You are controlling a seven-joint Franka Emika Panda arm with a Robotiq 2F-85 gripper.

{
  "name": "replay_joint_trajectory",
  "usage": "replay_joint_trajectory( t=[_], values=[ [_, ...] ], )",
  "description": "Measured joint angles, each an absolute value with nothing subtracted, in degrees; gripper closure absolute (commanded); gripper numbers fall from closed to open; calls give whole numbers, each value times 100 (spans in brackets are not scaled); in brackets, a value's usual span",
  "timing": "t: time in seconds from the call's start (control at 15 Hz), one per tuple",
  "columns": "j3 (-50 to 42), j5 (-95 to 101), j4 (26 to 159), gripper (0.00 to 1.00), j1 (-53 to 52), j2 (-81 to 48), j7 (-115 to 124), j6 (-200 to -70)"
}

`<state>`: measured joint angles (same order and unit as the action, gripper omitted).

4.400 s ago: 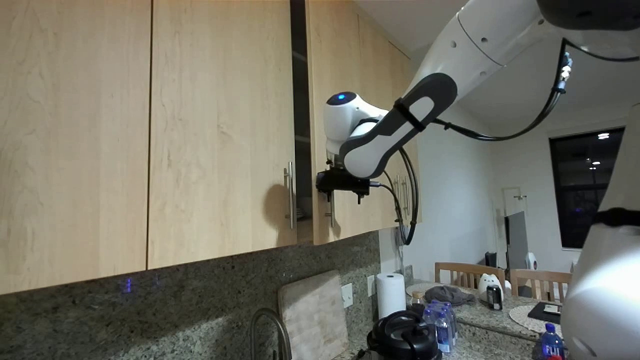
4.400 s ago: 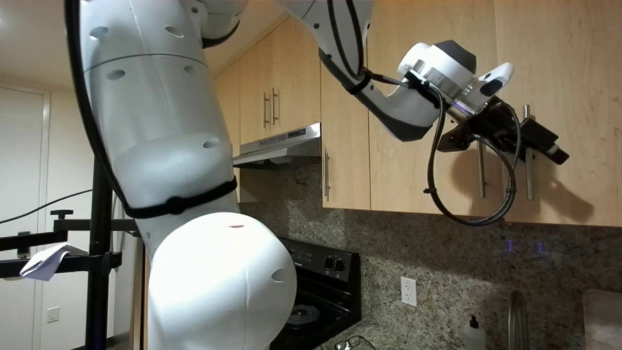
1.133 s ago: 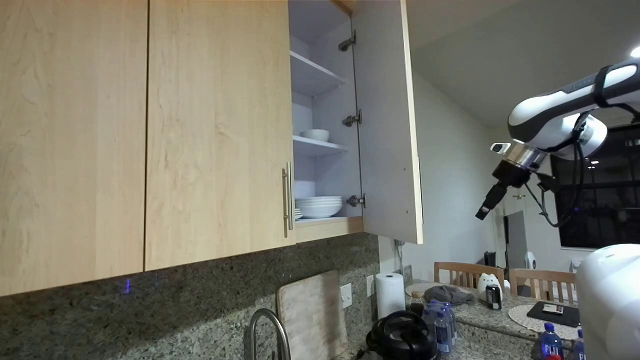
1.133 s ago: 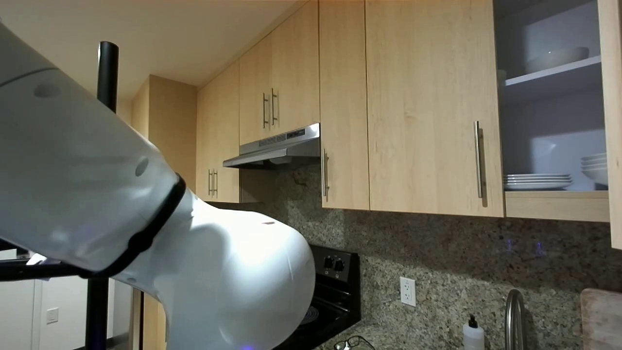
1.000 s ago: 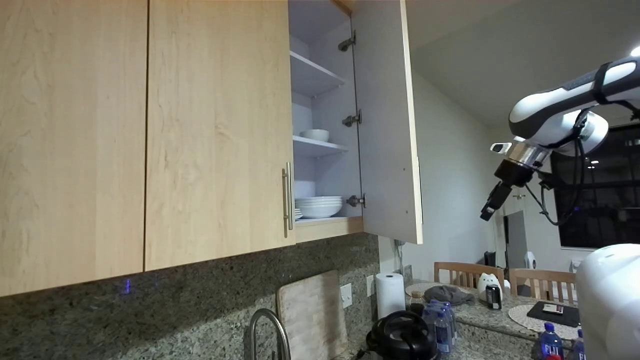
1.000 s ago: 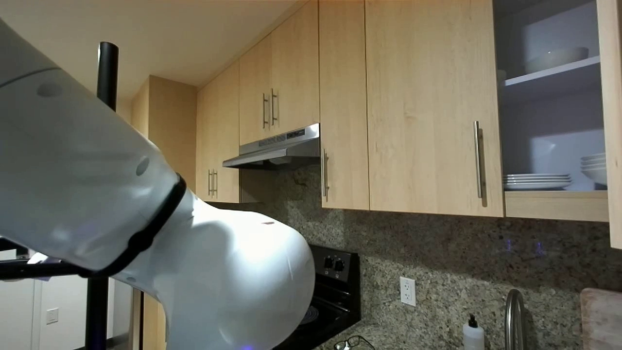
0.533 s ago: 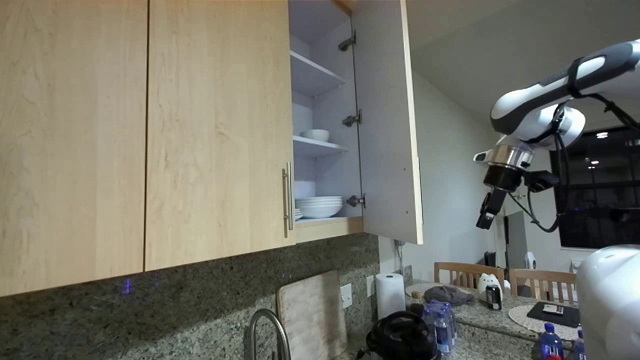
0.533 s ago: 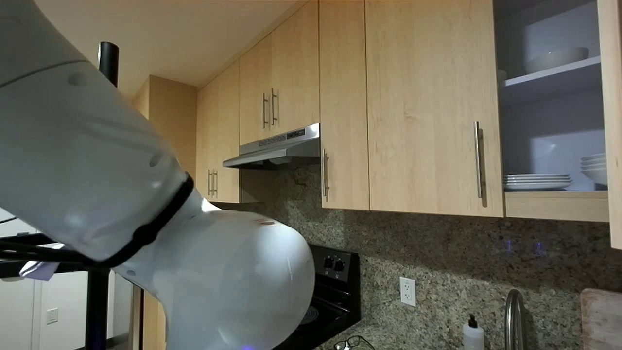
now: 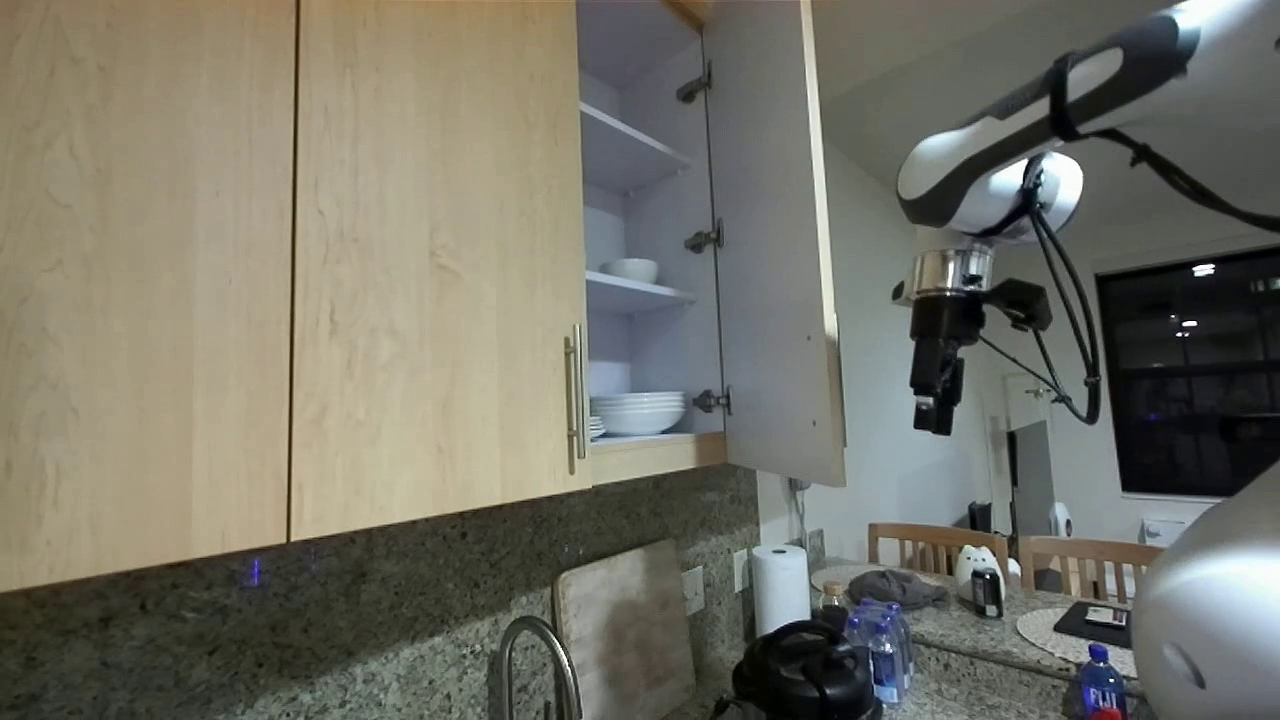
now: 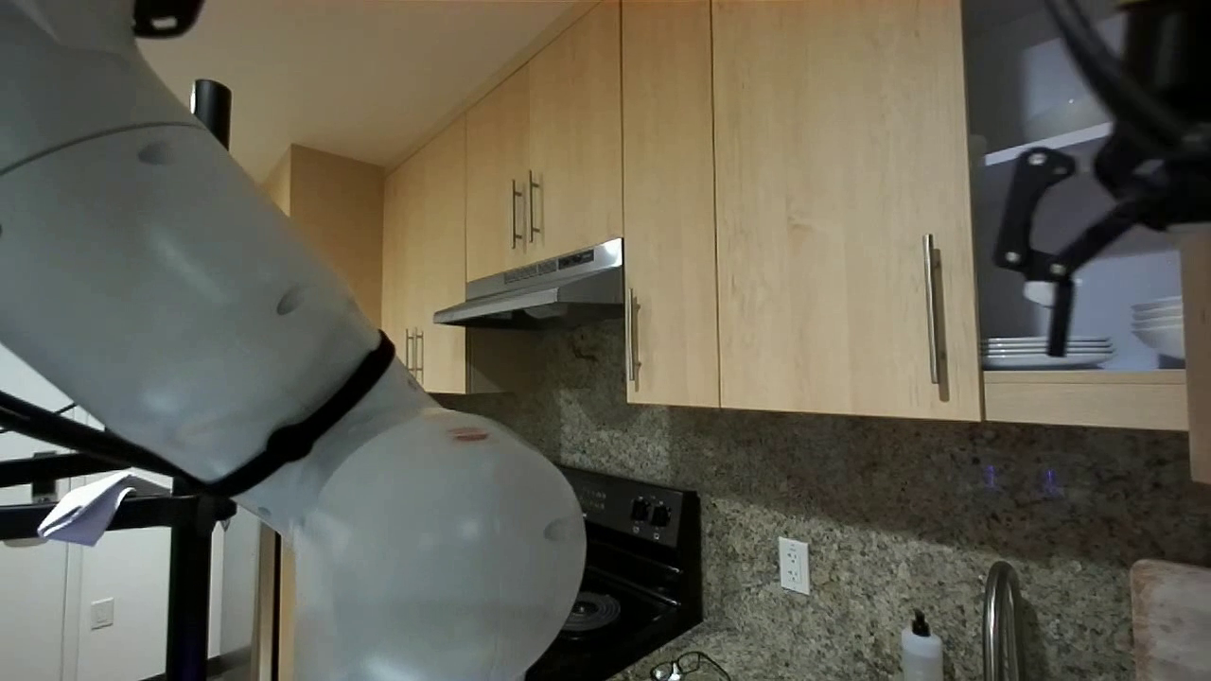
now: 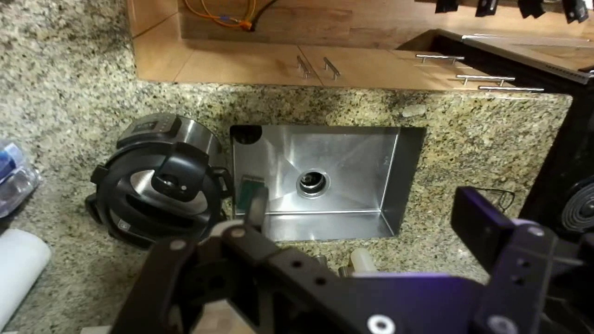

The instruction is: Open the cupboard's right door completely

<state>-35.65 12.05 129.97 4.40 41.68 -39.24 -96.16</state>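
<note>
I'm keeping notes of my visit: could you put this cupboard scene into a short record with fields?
Right door: standing wide open
Neighbouring door: shut
Cupboard contents: white bowls, white plates
End effector: open, empty, hanging clear of the door
Wrist view shows: sink, black-lidded cooker
Unclear: whether the door swings further

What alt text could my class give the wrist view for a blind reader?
An open, empty gripper hangs above a speckled counter with a metal sink. At picture left stands a black-lidded cooker, at far right a stove.
</note>
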Motion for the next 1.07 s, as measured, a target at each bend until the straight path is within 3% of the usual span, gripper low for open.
replay_joint_trajectory(
  t=[0.6, 1.07],
  values=[
    [-815, 933, 12832, 0, 682, 4186, -736, -9325],
    [-348, 973, 11638, 0, 685, 2902, 227, -9399]
  ],
)
